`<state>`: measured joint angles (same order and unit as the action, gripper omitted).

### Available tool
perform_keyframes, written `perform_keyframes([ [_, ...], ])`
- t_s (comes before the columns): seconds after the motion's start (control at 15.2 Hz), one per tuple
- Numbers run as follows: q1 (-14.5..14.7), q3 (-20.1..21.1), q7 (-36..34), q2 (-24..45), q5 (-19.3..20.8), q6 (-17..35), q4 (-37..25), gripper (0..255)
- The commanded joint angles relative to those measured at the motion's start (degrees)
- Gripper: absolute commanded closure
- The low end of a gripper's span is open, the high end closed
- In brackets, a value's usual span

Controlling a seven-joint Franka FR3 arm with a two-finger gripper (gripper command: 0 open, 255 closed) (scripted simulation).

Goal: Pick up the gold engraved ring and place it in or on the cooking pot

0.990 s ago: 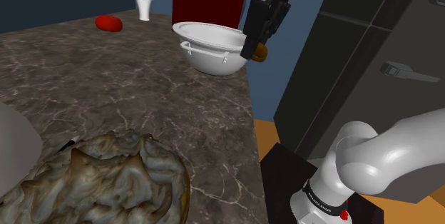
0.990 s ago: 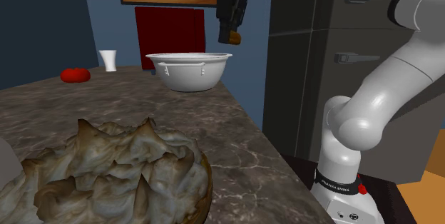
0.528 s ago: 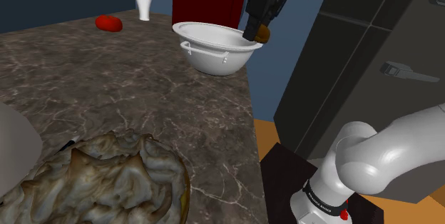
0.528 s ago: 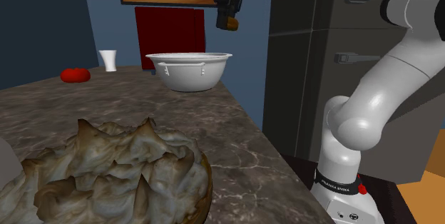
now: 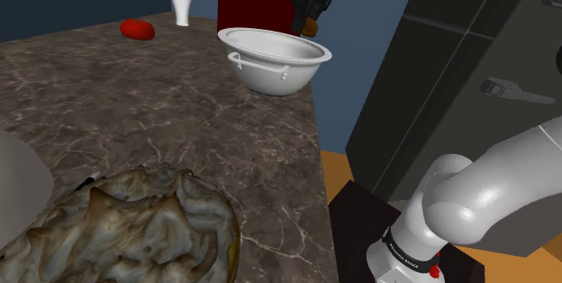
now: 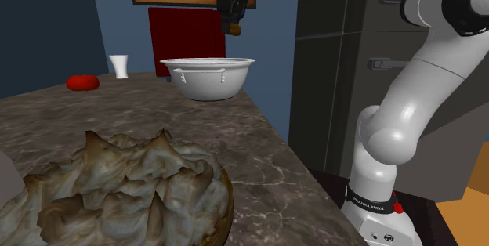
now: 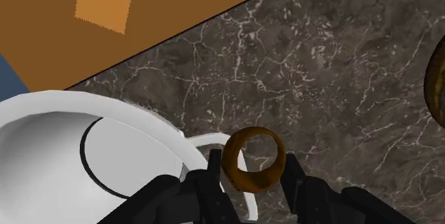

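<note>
I have the end effector [image 7: 251, 164] clamped on the gold ring [image 7: 248, 182], carried high, I judge, so it clears the white pot's [image 7: 50, 103] rim. In the shoulder view the ring hangs at about one o'clock of the pot, seemingly just outside the rim, above the worktop [image 7: 328, 80]. The arm reaches up and across, wrist pointing down.

Seen from the shoulder, the dark marbled table [image 5: 180, 119] bears a white pot [image 5: 275, 60] at one o'clock, a red lump [image 5: 138, 29] and a white cup [image 5: 182, 9] at eleven, and a grey-brown heap [image 5: 135, 227] at six.

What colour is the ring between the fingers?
The ring is golden brown, seen best in the wrist view.
</note>
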<state>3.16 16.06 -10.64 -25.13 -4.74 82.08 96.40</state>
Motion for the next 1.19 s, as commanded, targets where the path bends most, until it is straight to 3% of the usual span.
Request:
perform_keyframes([
  [0.0, -0.72, -1.27, 2.03, 2.22, 0.80, 0.72, -1.39, 255],
  [0.59, -4.04, -6.32, 10.35, 14.92, 3.45, 1.44, -12.92, 255],
  [1.06, -6.53, -9.18, 15.97, 28.32, 4.61, -1.08, -28.67, 255],
  [1.12, -6.58, -9.22, 16.03, 27.60, 4.51, 0.02, -26.86, 255],
])
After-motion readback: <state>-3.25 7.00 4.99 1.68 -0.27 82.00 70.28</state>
